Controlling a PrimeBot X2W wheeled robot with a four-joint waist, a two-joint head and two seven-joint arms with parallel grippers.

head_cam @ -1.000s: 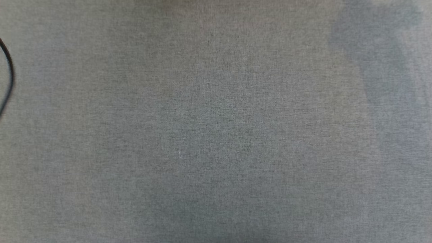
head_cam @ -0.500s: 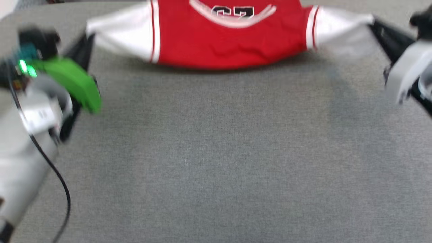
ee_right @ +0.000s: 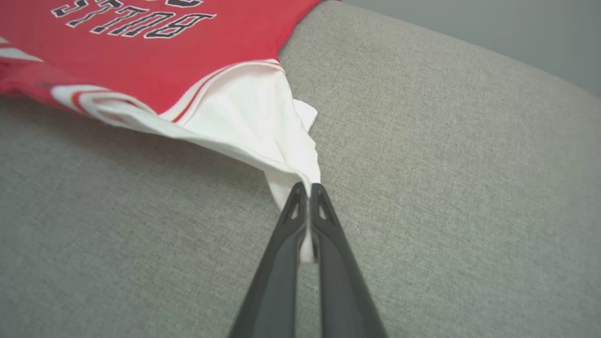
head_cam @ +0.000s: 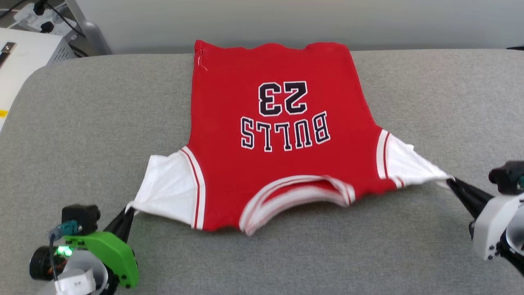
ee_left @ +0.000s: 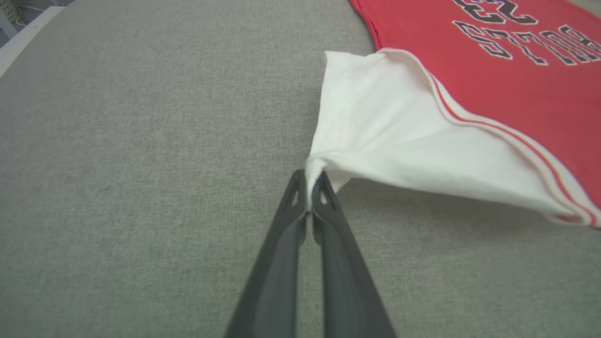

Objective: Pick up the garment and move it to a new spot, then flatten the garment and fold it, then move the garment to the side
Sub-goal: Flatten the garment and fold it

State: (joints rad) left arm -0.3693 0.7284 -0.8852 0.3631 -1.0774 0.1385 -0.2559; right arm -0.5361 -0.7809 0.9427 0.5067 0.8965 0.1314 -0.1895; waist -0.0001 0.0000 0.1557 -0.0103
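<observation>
Red Bulls jersey [head_cam: 282, 164] lies spread on the grey desk [head_cam: 102, 123], hem at the far edge. The left gripper [head_cam: 128, 212] and the right gripper [head_cam: 451, 181] each pinch a white sleeve tip, closed tight.

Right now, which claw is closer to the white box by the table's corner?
Left. The left gripper pinches a sleeve of the garment on the side toward the white box; the right gripper holds the opposite sleeve, farther away.
</observation>
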